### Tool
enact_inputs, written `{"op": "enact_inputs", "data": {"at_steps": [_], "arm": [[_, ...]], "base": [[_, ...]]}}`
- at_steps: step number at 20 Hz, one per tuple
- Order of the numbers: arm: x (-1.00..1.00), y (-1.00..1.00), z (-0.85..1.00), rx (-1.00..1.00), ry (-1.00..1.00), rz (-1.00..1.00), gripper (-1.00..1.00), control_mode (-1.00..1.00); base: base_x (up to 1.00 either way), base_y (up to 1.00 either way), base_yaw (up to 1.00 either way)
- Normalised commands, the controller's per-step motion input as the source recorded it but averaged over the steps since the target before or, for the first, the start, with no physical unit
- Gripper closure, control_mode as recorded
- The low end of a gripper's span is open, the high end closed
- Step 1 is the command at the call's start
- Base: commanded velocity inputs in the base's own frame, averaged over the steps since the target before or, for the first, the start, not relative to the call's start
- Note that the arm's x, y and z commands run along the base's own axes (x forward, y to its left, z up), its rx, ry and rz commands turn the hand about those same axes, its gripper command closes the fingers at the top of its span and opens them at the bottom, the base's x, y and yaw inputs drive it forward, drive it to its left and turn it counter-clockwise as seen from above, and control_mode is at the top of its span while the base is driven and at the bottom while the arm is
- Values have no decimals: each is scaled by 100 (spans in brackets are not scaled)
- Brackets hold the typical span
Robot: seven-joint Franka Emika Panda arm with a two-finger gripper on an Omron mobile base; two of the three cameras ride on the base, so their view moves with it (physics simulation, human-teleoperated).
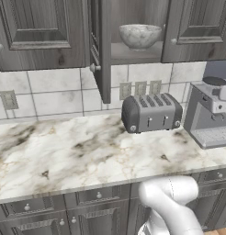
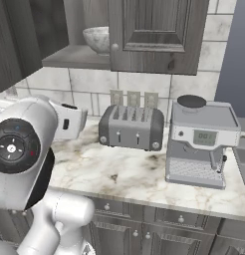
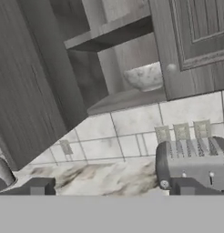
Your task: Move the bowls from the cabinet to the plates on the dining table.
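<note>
While the bowl [image 1: 140,35] sits on the lower shelf of the cabinet [image 1: 41,32], w/ the left door swung out edge-on and the right door shut, the step in hand looks like the reach up into that opening; the gripper [image 3: 111,186] is high over the counter [image 1: 64,151], fingers spread wide apart w/ nothing between them.

In the hand view the bowl [image 3: 145,76] is half hidden behind the shut right door; in the right base view it [image 2: 98,39] peeks out left of that door; so only the left part of the shelf is freely reachable.

To do it well, I'd judge: go in from the left-centre of the gap, betw. the open door's edge and the shut door; rise clear of the toaster [image 1: 151,112], which stands directly below the shelf; keep the wrist clear of the shelf lip; bring one finger over the near rim and one inside the bowl, then pinch the wall; stone-like bowl prob. heavy and slick, so grip deep, lift slightly, draw straight out toward the near side.

Risks: clipping the open door, nudging the bowl farther right behind the shut door, or knocking the coffee machine [image 1: 211,114] on the way back.
</note>
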Motion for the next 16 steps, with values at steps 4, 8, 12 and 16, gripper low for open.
{"op": "enact_inputs", "data": {"at_steps": [4, 8, 12, 16], "arm": [[45, 0, 0, -1, -31, -14, -100, -100], [63, 0, -28, 0, -22, -12, -100, -100], [62, -3, -15, 0, -22, -15, -100, -100], [5, -34, 21, 2, -22, -14, -100, -100]], "base": [[0, 0, 0], [0, 0, 0], [0, 0, 0], [0, 0, 0]]}}
